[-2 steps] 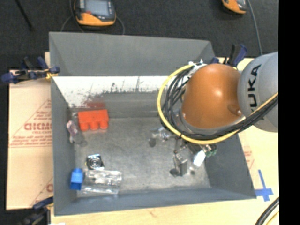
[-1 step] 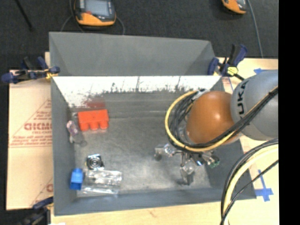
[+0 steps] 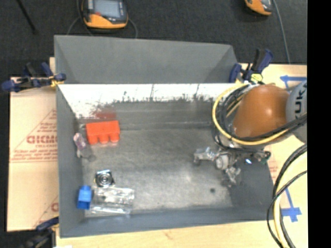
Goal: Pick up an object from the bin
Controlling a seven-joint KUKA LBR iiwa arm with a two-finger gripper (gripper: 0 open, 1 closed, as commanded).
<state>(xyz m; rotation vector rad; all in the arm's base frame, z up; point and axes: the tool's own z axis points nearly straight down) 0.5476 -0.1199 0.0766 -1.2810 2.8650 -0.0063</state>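
Well, nothing looks lifted yet: our gripper [image 3: 227,165] sits over bare bin floor [image 3: 165,159], well right of the orange block [image 3: 102,132]; open or closed, we can't tell. The whole pick remains.

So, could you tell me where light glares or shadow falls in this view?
In the camera view, a bright band of glare runs along the bin's far wall; the floor darkens under the gripper at the right; the clear plastic piece at lower left glints, and the orange block tints the wall behind it red.
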